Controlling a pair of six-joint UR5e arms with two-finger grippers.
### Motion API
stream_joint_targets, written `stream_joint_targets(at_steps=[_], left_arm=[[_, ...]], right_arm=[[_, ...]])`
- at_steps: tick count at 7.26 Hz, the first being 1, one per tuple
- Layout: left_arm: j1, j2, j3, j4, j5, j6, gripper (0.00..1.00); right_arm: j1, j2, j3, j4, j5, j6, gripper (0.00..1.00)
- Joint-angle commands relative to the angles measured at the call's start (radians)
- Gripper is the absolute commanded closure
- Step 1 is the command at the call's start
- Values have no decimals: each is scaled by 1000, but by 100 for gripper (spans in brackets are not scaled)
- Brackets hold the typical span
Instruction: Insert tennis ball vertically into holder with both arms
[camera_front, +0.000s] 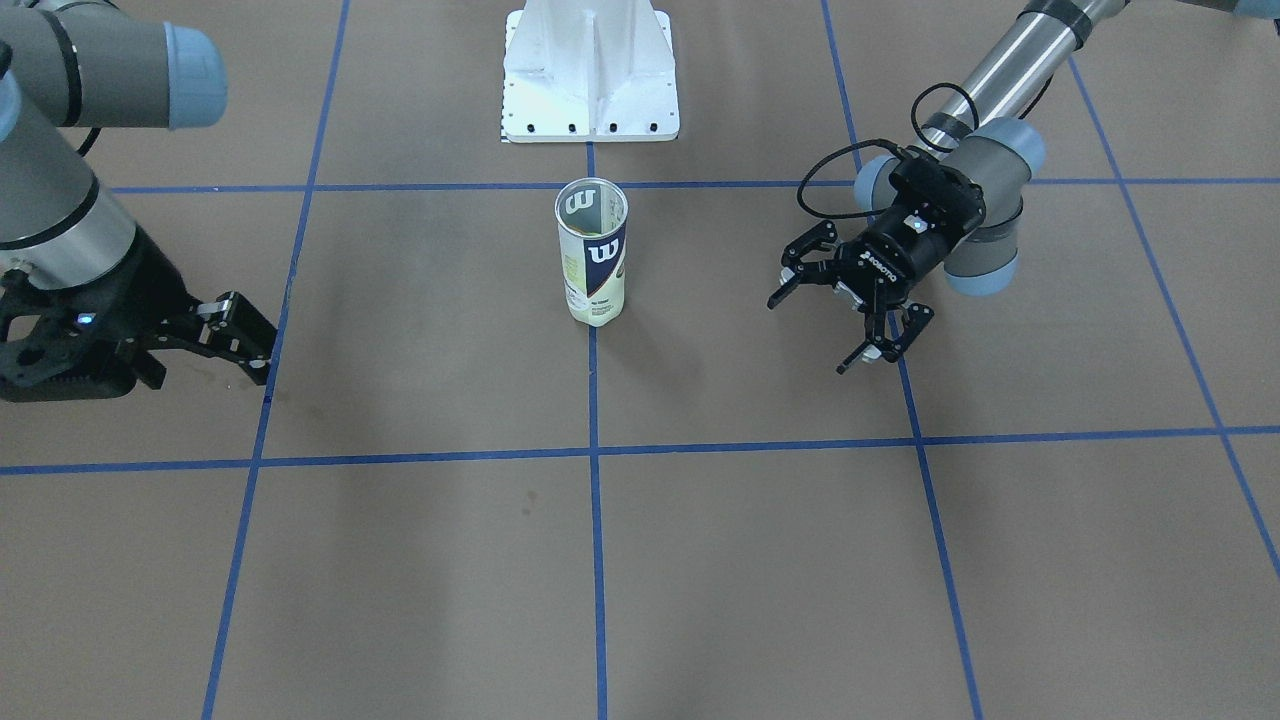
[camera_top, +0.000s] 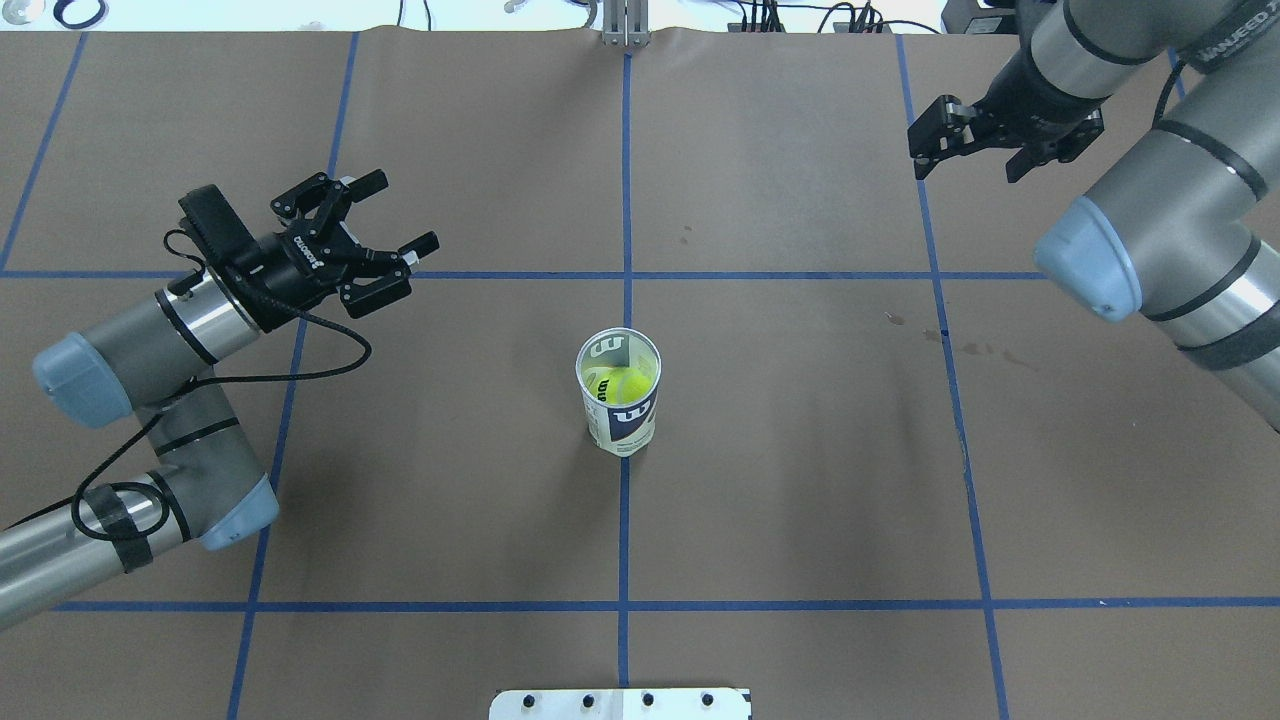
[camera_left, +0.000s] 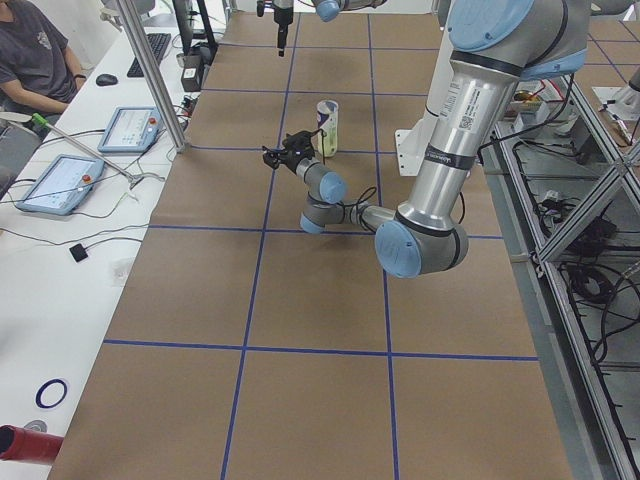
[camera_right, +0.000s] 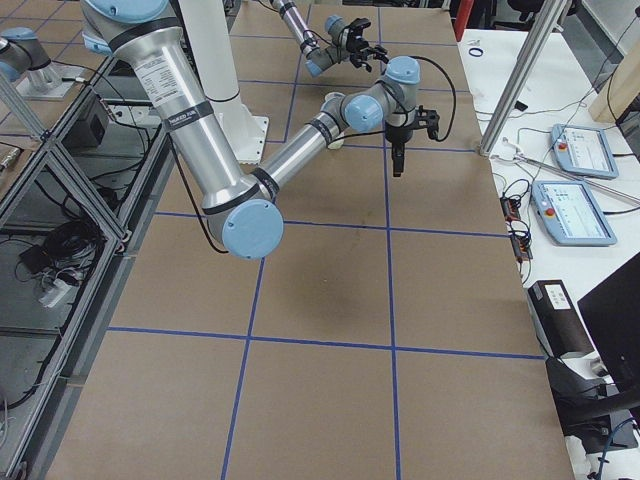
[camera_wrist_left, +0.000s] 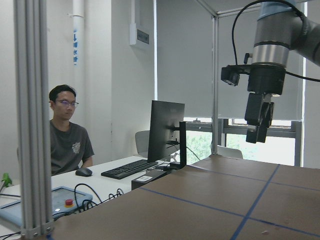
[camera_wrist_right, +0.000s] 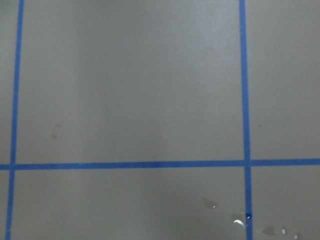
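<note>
The holder (camera_front: 593, 260) is a clear tube with a white and navy label. It stands upright and open-topped at the table's middle. In the overhead view a yellow-green tennis ball (camera_top: 620, 383) lies inside the holder (camera_top: 625, 425). My left gripper (camera_top: 405, 212) is open and empty, well to the tube's left and a little beyond it; it also shows in the front-facing view (camera_front: 815, 335). My right gripper (camera_top: 925, 145) points down, far to the tube's right and beyond it. Its fingers are apart and hold nothing, as the left wrist view (camera_wrist_left: 257, 125) shows.
The white pedestal (camera_front: 590, 90) stands at the robot's side of the table, behind the tube. Blue tape lines (camera_top: 625, 275) grid the brown table. An operator (camera_wrist_left: 67, 135) sits at a desk with a monitor past the far edge. Control tablets (camera_left: 130, 128) lie there.
</note>
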Motion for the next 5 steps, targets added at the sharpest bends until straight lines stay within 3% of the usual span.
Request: stream_joint_targets(at_steps=[1, 2, 3, 5], left_arm=[[-100, 53, 1, 151, -6, -59, 0], [-142, 84, -2, 219, -35, -57, 0], [-204, 104, -7, 323, -151, -91, 0], [-405, 141, -11, 508, -488, -95, 0]], right_arm=[[50, -2, -63, 1, 0, -48, 1], [71, -5, -97, 41, -1, -68, 1], [96, -31, -138, 128, -1, -89, 1], [134, -31, -232, 202, 0, -155, 1]])
